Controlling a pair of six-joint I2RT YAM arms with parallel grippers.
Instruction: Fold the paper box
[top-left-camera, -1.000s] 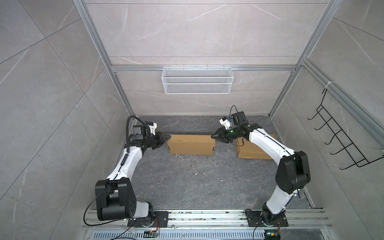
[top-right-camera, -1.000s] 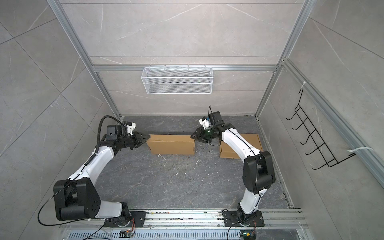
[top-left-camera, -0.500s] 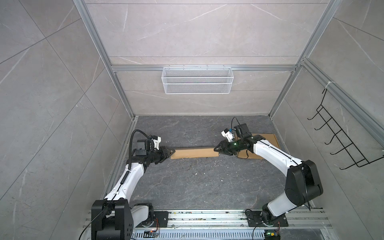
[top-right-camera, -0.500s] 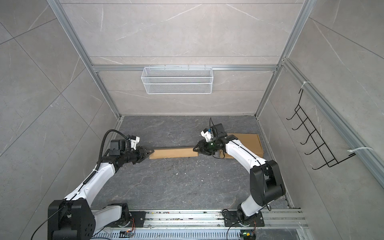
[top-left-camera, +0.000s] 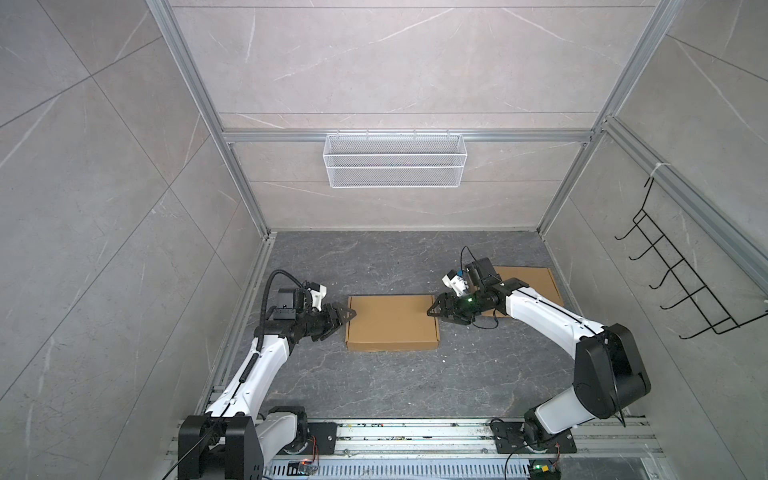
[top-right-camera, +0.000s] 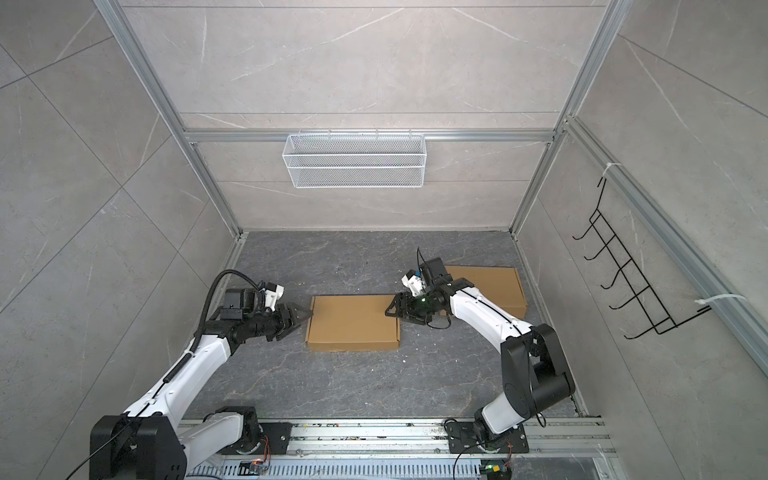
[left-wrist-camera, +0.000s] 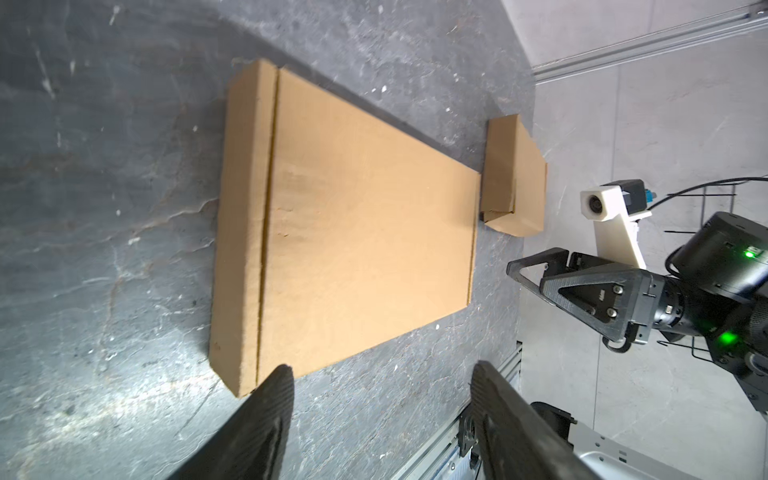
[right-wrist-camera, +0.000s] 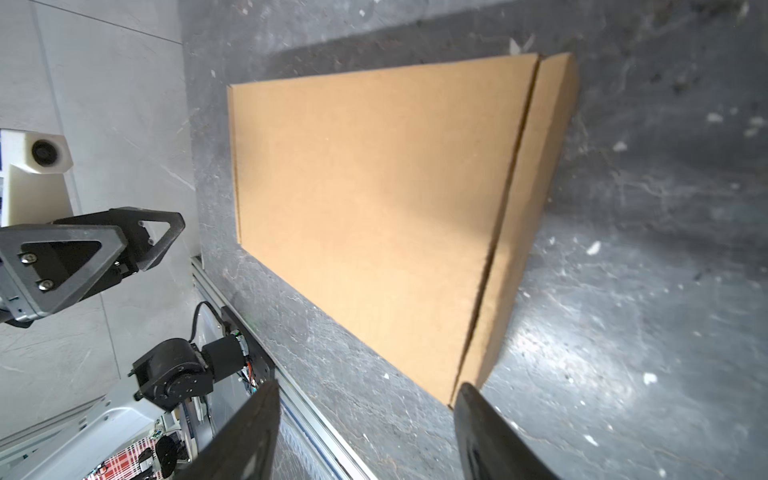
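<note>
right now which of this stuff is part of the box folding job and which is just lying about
In the job: middle cardboard box, left end effector, right end effector.
Not in it: second cardboard box at far right, white wire basket, black hook rack.

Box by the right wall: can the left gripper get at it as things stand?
Probably not. The left gripper is open at the centre box's left end; that box and the right arm, which hangs over part of the wall-side box, lie in between.
</note>
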